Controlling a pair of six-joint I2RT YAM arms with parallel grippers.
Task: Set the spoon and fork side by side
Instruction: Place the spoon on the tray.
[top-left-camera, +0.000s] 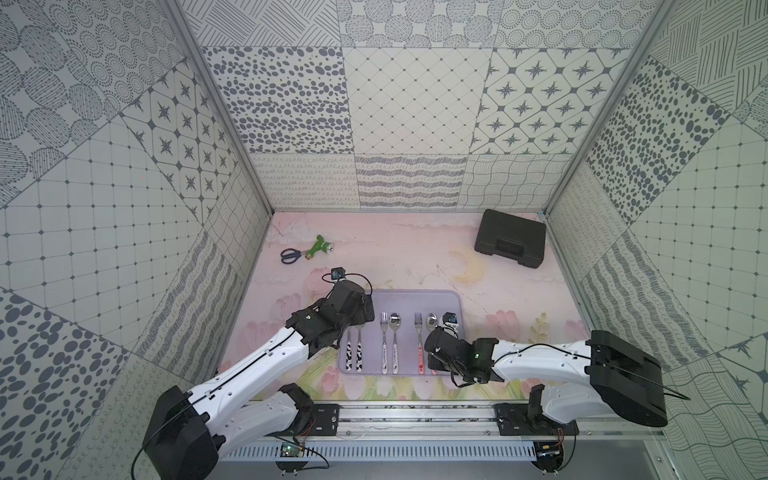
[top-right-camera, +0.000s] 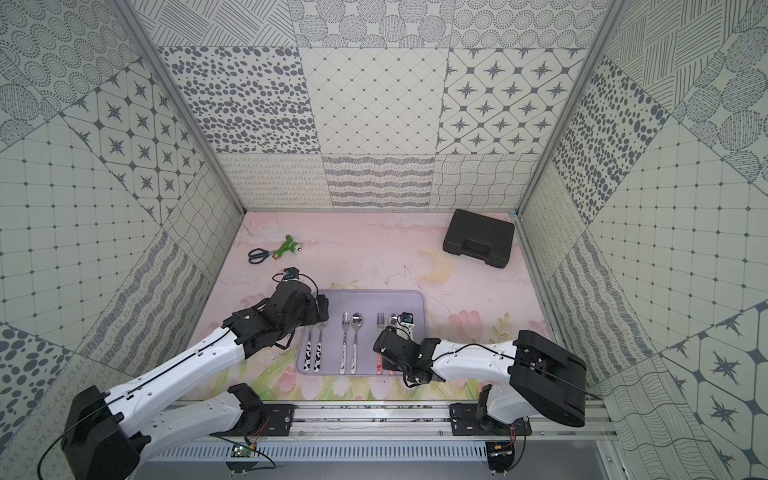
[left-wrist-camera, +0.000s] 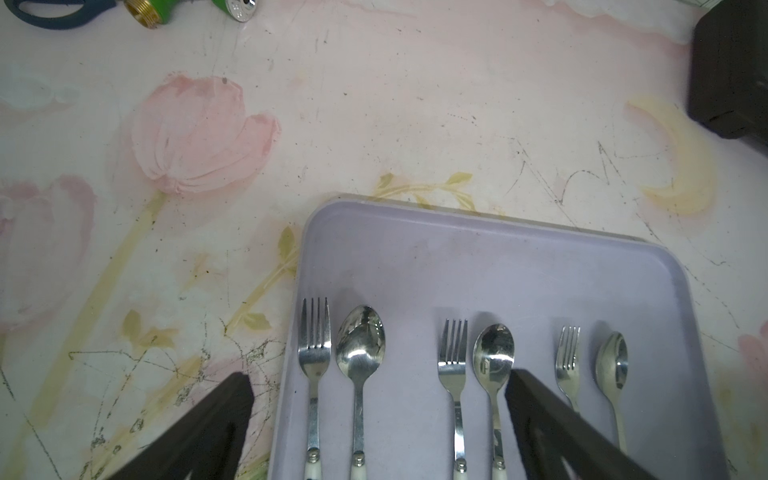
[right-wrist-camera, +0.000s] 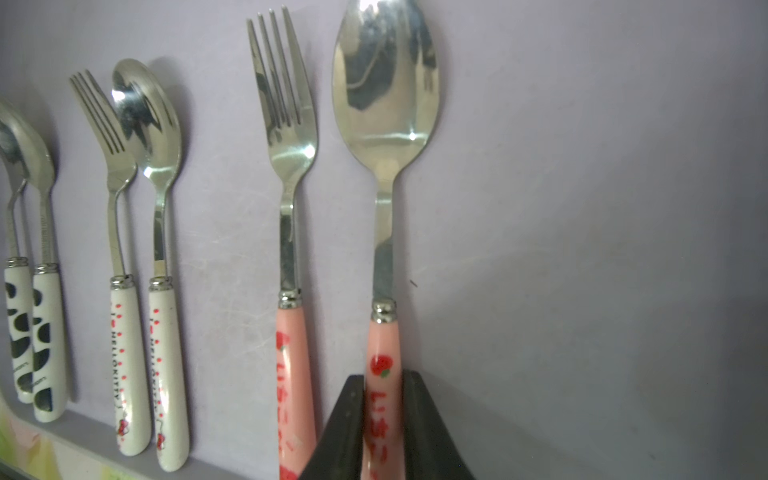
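Note:
A lilac tray (top-left-camera: 415, 296) holds three fork-and-spoon pairs laid parallel. The rightmost pair has pink strawberry handles: the fork (right-wrist-camera: 286, 124) lies just left of the spoon (right-wrist-camera: 384, 83), and both rest flat on the tray. My right gripper (right-wrist-camera: 383, 380) is shut on the spoon's pink handle, one finger pressed against each side. In both top views it sits low over the tray's near right corner (top-left-camera: 434, 357) (top-right-camera: 388, 353). My left gripper (left-wrist-camera: 377, 376) hangs open above the tray's left side (top-left-camera: 365, 309), holding nothing.
The cow-patterned pair (top-left-camera: 354, 353) and the white dotted-handle pair (top-left-camera: 389, 349) fill the left and middle of the tray. A black case (top-left-camera: 510, 239) stands at the back right. Scissors (top-left-camera: 291, 254) and a green nozzle (top-left-camera: 320, 247) lie at the back left. Patterned walls close in three sides.

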